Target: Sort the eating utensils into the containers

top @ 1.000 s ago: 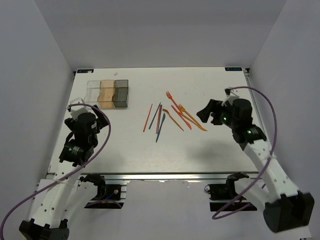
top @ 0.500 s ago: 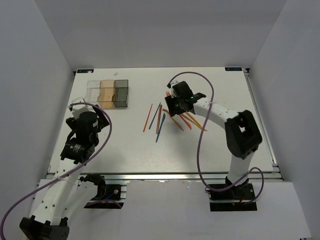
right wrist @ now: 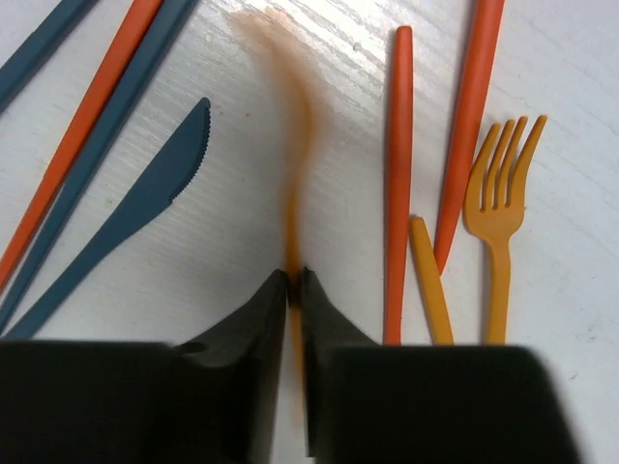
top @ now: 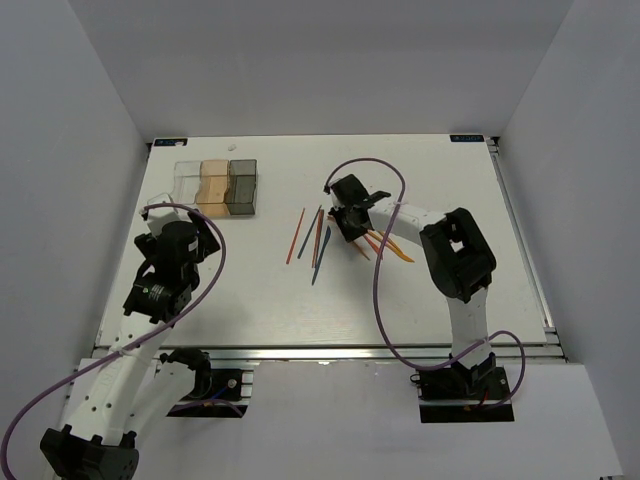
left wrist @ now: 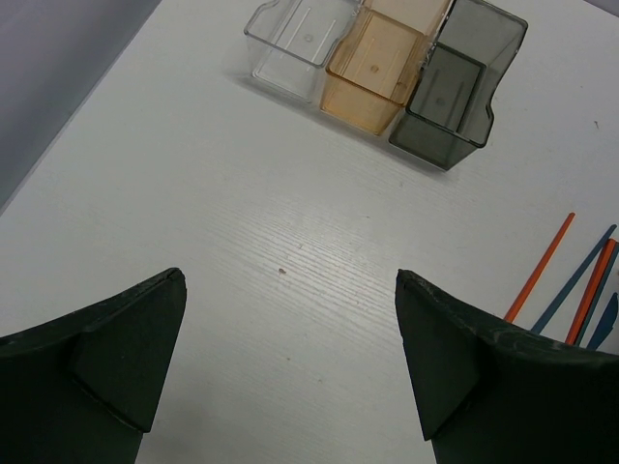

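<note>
The eating utensils lie loose in the middle of the table (top: 430, 300). My right gripper (right wrist: 295, 278) is down among them, its jaws shut on a thin orange utensil (right wrist: 290, 145) that shows blurred. To its left lie a dark blue knife (right wrist: 145, 203) and red and blue sticks (right wrist: 87, 145). On the other side are two red sticks (right wrist: 397, 174) and an orange fork (right wrist: 498, 213). The containers (top: 215, 186) stand in a row at the back left: clear (left wrist: 295, 39), tan-orange (left wrist: 372, 58), smoky grey (left wrist: 450, 92). My left gripper (left wrist: 290, 290) hangs open over bare table before them.
White walls close in the table on the left, right and back. In the top view the right gripper (top: 350, 222) is at the left end of the orange pieces (top: 390, 247). Red and blue sticks (top: 312, 235) lie between the two arms.
The right arm swung left from the table's right side down onto the utensils, and its jaws closed on the orange piece. The left arm barely moved.
</note>
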`<state>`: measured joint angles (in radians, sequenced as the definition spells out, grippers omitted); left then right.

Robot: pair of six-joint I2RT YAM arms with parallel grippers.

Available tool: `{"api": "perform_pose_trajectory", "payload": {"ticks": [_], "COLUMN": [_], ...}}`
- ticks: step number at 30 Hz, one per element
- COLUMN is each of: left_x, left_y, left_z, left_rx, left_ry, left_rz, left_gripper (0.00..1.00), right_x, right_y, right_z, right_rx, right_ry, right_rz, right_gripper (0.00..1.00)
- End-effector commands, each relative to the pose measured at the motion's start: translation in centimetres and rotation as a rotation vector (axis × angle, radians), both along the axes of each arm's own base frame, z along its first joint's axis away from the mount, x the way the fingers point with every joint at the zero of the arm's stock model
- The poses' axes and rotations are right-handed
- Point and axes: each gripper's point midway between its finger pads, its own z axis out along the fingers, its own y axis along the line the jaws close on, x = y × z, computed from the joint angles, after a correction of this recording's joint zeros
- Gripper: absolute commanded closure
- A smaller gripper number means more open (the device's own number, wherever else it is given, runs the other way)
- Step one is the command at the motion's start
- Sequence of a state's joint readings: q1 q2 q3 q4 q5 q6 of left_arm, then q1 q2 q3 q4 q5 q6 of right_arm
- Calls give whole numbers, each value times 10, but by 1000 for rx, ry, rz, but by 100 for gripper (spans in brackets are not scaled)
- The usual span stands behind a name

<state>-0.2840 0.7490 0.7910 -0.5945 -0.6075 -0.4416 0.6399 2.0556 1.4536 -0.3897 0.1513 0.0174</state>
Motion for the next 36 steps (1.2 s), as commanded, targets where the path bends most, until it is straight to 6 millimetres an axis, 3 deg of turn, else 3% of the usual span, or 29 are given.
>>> {"api": "perform_pose_trajectory", "payload": {"ticks": [1, 4, 6, 8, 9, 10, 11, 12, 13, 15, 20, 25, 26, 28, 33, 36], "left_x": [0, 2, 8, 15, 11, 8, 12, 9, 2, -6, -17, -29, -34, -37, -30, -32], "left_y": [-1, -12, -39, -72, -109, -131, -151, -166, -189, -205, -217, -225, -228, -230, -231, -233], "left_z": [8, 11, 14, 17, 21, 14, 29, 34, 43, 55, 71, 86, 80, 85, 71, 84], "left_rx": [-11, -36, -102, -193, -288, -368, -432, -495, -613, -740, -749, -798, -820, -859, -854, -877], "left_ry": [-21, -38, -56, -79, -80, -63, -131, -151, -186, -221, -266, -324, -313, -333, -291, -337], "left_rz": [-8, -71, -210, -355, -545, -637, -728, -803, -913, -975, -1065, -1159, -1186, -1210, -1174, -1202], "left_gripper": [2, 2, 2, 2, 2, 2, 2, 2, 2, 2, 4, 6, 12, 14, 21, 24], "right_x": [-3, -7, -9, -17, -21, -29, -49, -61, -82, -105, -145, -172, -174, -184, -192, -196], "right_y": [-1, 1, 4, 16, 23, 33, 51, 60, 75, 85, 92, 92, 93, 92, 95, 102], "right_z": [-5, 6, 20, 51, 80, 89, 105, 136, 146, 187, 237, 270, 277, 283, 287, 285], "right_rx": [-21, 13, 51, 169, 251, 340, 482, 597, 735, 950, 1235, 1362, 1392, 1423, 1449, 1442], "right_ry": [15, 12, 2, -1, -29, -23, 40, 26, 72, 114, 166, 248, 232, 290, 317, 334], "right_rz": [13, -3, -14, -25, -21, -4, 36, 76, 167, 202, 359, 474, 514, 544, 579, 593], "right_gripper": [90, 98, 99, 100, 100, 100, 100, 100, 100, 100, 100, 100, 100, 100, 100, 100]}}
